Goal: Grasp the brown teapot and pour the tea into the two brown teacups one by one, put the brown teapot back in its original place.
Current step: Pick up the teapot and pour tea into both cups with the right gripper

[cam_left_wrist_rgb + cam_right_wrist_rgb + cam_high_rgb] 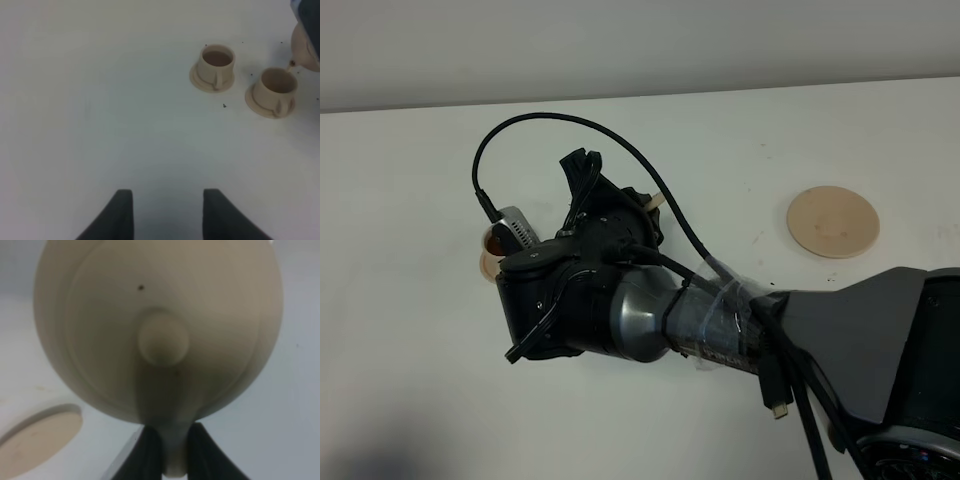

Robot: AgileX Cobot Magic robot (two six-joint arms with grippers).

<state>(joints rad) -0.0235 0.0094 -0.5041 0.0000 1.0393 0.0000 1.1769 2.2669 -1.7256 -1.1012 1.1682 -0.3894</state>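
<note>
My right gripper (172, 455) is shut on the loop handle of the brown teapot (160, 330), which fills the right wrist view with its lid knob facing the camera. In the left wrist view the teapot (304, 47) hangs tilted at the edge, its spout just above one teacup (276, 89). The other teacup (216, 65) holds dark tea. Each cup stands on a small saucer. In the high view my right arm (620, 300) hides most of this; one cup (493, 240) and a bit of the teapot (653, 203) show. My left gripper (167, 215) is open and empty, well short of the cups.
The wide flat tan saucer (833, 221) lies bare on the white table (420, 380) at the right; it also shows in the right wrist view (37, 440). A black cable (570, 120) loops above my right wrist. Small dark specks dot the table around the cups.
</note>
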